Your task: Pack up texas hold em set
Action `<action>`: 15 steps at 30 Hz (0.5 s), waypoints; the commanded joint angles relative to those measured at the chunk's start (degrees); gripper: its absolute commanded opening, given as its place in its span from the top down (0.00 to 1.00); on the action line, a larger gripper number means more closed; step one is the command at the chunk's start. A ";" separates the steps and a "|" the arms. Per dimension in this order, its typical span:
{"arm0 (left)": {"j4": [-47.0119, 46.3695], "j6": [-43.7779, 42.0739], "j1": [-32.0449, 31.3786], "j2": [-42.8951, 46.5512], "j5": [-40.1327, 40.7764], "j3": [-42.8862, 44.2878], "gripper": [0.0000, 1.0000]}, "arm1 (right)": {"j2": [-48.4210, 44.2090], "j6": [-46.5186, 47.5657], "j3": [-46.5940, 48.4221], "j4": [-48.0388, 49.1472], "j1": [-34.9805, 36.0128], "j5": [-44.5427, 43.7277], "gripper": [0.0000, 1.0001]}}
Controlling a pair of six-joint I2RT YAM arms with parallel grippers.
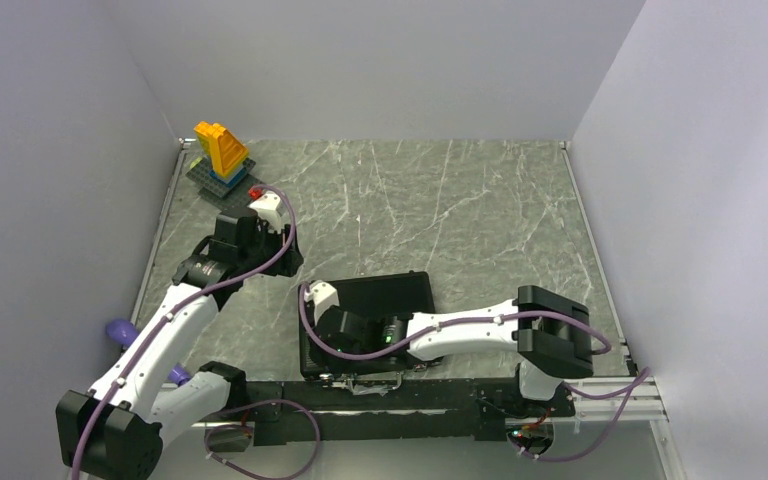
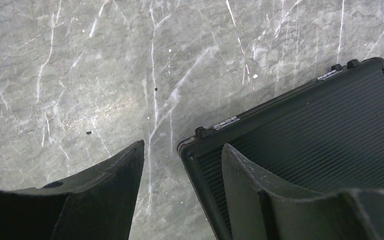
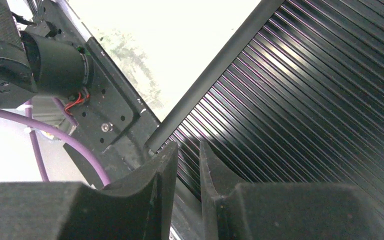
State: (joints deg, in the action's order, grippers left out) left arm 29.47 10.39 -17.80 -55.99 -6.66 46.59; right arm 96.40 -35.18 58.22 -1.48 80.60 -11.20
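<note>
The flat black case [image 1: 390, 290] lies closed on the marble table near the front edge, its ribbed lid up. Chips, cards and dice are hidden. My left gripper [image 1: 288, 265] is open and empty, hovering over the case's far left corner. In the left wrist view its fingers [image 2: 182, 150] straddle that corner of the case [image 2: 320, 130], beside a silver hinge [image 2: 226, 122]. My right gripper [image 1: 325, 350] is over the case's near left edge. In the right wrist view its fingers [image 3: 189, 145] are nearly together with nothing between them, just above the ribbed lid [image 3: 305, 100].
A yellow-blue toy brick tower [image 1: 222, 152] on a dark baseplate stands at the far left corner, with a small red piece [image 1: 255, 192] next to it. A purple object [image 1: 120, 332] lies at the left edge. Grey walls close in three sides. The arms' black base rail [image 3: 115, 125] runs along the case's near edge.
</note>
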 commanded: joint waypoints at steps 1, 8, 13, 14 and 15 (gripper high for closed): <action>-0.86 0.74 0.31 1.32 -0.56 1.66 0.37 | 0.31 -1.04 -0.35 -3.22 -0.40 2.13 0.72; -0.90 0.87 1.60 1.78 -0.29 1.62 0.37 | -7.50 2.39 2.45 -7.73 -4.00 0.16 0.66; -1.02 1.11 4.29 2.94 0.24 1.41 0.29 | -14.19 4.43 -0.36 -9.79 -10.77 -0.36 0.51; -1.08 1.08 4.69 3.22 0.70 1.32 0.25 | -15.26 5.08 -0.91 -10.48 -12.66 -0.21 0.47; -1.04 1.08 5.04 3.51 0.94 1.19 0.21 | -16.31 5.60 -1.69 -10.98 -14.76 -0.04 0.45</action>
State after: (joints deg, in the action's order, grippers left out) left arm 29.47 10.63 -14.26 -54.61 -6.59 46.59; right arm 85.65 -32.53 58.19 -10.11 71.50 -10.22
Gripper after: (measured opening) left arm 0.729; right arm 0.507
